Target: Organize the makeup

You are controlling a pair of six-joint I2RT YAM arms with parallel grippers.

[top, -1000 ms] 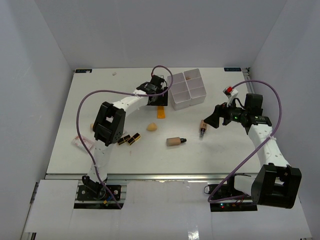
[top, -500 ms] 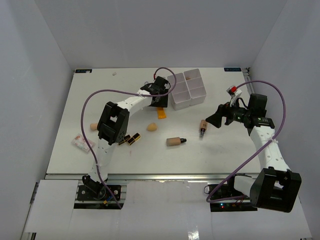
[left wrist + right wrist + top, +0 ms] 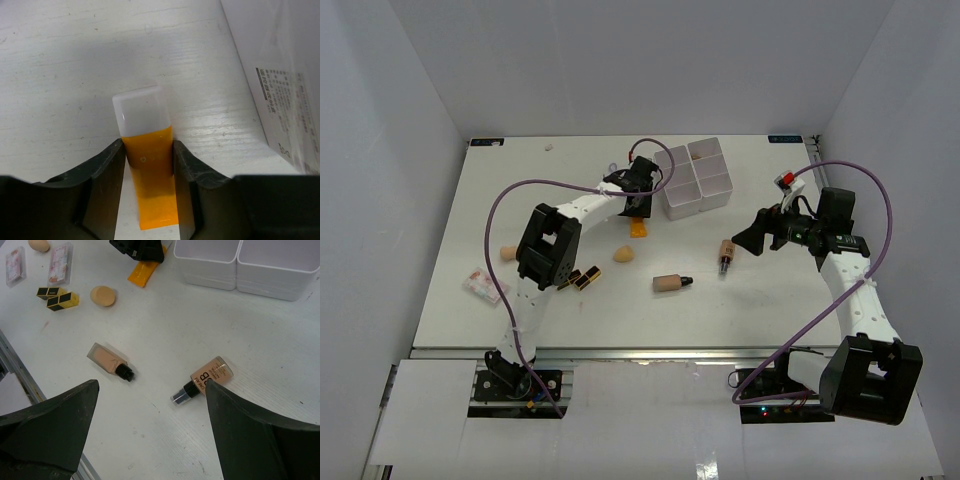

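Left gripper (image 3: 148,150) dipped down to tube; jaws now squeezing tube (image 3: 149,195) sideways, probably for lifting | right gripper (image 3: 151,385) spread wide; hovering over bottle (image 3: 212,372)

left claw (image 3: 148,151) gripping, right claw (image 3: 151,385) spread wide

I see an orange tube (image 3: 149,190) with a white cap, a plain beige bottle (image 3: 104,357) and a lettered beige bottle (image 3: 214,371), both black-capped, black-and-gold lipsticks (image 3: 57,296), a peach sponge (image 3: 102,295), pink-patterned packets (image 3: 59,262), a white box (image 3: 260,270) and table (image 3: 165,325).
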